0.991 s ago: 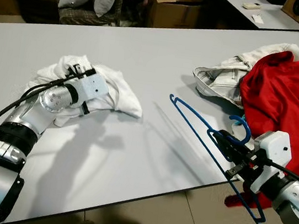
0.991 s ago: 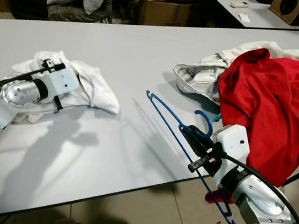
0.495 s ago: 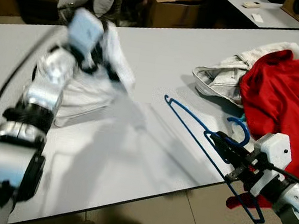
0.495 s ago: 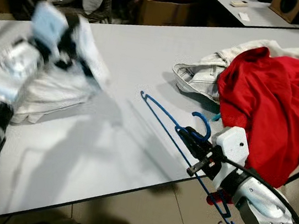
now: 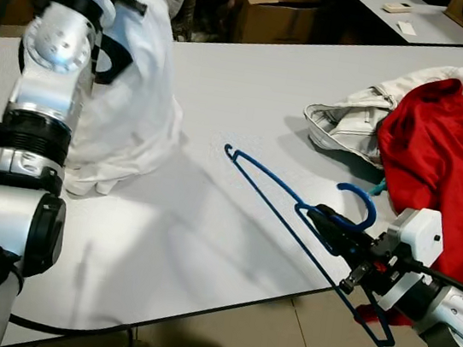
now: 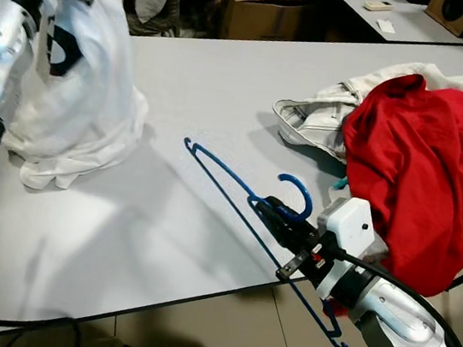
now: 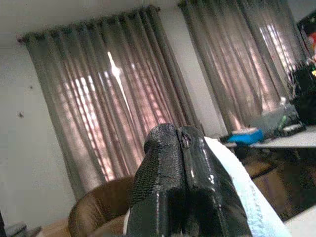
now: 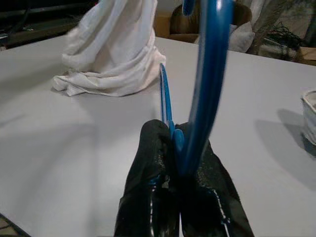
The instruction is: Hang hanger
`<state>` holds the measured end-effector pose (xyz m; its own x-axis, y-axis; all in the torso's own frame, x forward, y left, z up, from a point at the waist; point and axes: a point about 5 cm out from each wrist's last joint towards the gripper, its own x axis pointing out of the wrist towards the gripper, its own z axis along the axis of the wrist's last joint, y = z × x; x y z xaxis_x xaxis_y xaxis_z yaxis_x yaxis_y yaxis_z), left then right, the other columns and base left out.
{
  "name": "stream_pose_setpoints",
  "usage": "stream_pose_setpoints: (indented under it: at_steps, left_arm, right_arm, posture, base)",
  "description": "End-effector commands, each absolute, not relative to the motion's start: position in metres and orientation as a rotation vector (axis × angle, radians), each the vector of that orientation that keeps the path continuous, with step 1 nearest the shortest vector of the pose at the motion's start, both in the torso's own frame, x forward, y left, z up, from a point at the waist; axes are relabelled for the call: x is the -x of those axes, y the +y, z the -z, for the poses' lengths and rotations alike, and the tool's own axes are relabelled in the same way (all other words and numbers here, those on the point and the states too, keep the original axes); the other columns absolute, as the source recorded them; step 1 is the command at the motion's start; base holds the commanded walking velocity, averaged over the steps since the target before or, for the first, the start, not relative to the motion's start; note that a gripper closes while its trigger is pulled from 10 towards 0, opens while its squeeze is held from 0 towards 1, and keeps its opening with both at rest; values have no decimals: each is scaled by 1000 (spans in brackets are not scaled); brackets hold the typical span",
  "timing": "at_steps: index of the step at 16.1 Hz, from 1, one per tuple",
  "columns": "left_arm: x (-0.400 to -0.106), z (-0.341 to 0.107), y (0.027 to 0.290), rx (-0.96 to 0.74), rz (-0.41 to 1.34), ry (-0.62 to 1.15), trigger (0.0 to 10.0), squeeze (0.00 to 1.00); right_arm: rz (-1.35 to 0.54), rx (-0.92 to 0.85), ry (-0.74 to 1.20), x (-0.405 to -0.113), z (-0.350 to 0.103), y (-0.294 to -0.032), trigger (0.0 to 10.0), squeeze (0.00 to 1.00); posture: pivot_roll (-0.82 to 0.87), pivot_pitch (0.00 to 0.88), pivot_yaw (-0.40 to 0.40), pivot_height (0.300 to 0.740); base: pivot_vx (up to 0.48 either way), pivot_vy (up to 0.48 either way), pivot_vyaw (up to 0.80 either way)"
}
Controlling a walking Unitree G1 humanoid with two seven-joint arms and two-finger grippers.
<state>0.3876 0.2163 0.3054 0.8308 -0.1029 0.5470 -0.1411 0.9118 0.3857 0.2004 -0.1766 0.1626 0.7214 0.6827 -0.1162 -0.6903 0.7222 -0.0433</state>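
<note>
Meanwhile, the right hand [image 6: 275, 218] clamps a blue hanger [image 6: 238, 187] over the tabletop [image 6: 226, 86] as the left hand [image 7: 180, 143], closed, lifts a white garment [image 6: 82, 101].

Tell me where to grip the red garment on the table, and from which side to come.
Grip the raised fold at the top of the red garment, coming down from above. It lies crumpled in a heap on the table, so its ridges stand up and give cloth to pinch. Its left edge is crowded by the pale garment and the blue hanger held by the right gripper.
</note>
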Motion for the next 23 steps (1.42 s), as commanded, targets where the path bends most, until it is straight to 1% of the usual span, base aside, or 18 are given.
stream_pose_setpoints:
  at_steps: [1,2,3,4,7,8,9,10,11,12,14,16,17,18,19,20,22,23]
  left_arm:
    - [-385,-312,208,-438,31,-644,0,0]
    - [-387,-287,179,-478,340,-533,0,0]
    - [-375,-247,144,-566,684,-423,0,0]
    - [-369,-234,134,-547,783,-391,0,0]
    - [-355,-203,121,-524,981,-242,0,0]
    - [-346,-190,116,-465,1068,-170,3843,0]
    - [-347,-193,123,-470,1035,-171,10000,0]
    - [-349,-195,128,-473,1003,-169,10000,0]
    - [-351,-197,140,-452,973,-131,10000,902]
    - [-349,-192,152,-510,987,-55,10000,1000]
    - [-343,-184,161,-584,1020,44,10000,1000]
    - [-336,-175,177,-552,1015,194,10000,1000]
    - [-336,-174,182,-550,993,227,10000,1000]
    - [-342,-177,202,-572,859,243,10000,302]
    - [-348,-181,214,-609,767,230,10000,224]
    - [-352,-184,225,-664,695,224,10000,263]
    - [-351,-183,228,-705,724,247,10000,1000]
    - [-351,-179,218,-673,784,239,10000,1000]
  right_arm:
    - [-694,120,88,-206,-164,-184,10000,0]
    - [-638,137,94,-211,-161,-190,10000,0]
    - [-552,171,109,-218,-158,-198,10000,0]
    - [-504,184,120,-222,-157,-203,10000,0]
    - [-322,222,135,-230,-156,-225,10000,0]
    - [-305,212,125,-230,-158,-230,10000,0]
    - [-316,213,125,-229,-159,-229,10000,0]
    - [-318,213,125,-228,-158,-229,10000,0]
    - [-316,214,125,-228,-157,-228,10000,0]
    - [-320,210,117,-229,-158,-226,10000,0]
    - [-342,197,103,-231,-159,-221,10000,0]
    - [-363,190,99,-231,-159,-218,10000,0]
    - [-366,188,99,-231,-158,-217,10000,0]
    - [-369,185,98,-231,-158,-216,10000,0]
    - [-374,179,95,-231,-158,-215,10000,0]
    - [-383,175,92,-230,-158,-214,10000,0]
    - [-404,166,92,-229,-157,-211,10000,0]
    - [-414,163,92,-229,-157,-210,10000,0]
  posture:
    - [-184,0,35,740]
    - [-168,0,30,740]
    - [-169,0,30,740]
    - [-170,0,33,740]
    - [-170,0,33,740]
    - [-170,0,33,740]
    - [-170,0,33,740]
    - [-172,0,32,740]
    - [-172,0,32,740]
    - [-167,0,30,740]
    - [-164,0,29,740]
    - [-161,0,33,740]
    - [-160,0,34,740]
    - [-162,0,42,740]
    - [-163,0,47,740]
    - [-165,0,51,740]
    - [-167,0,57,740]
    - [-170,0,62,740]
  base:
    - [0,0,0]
    - [0,0,0]
    - [0,0,0]
    - [0,0,0]
    - [0,0,0]
    - [0,0,0]
    - [0,0,0]
    - [0,0,0]
    - [0,0,0]
    - [0,0,0]
    - [0,0,0]
    - [0,0,0]
    - [0,0,0]
    - [0,0,0]
    - [0,0,0]
    - [0,0,0]
    - [0,0,0]
    - [0,0,0]
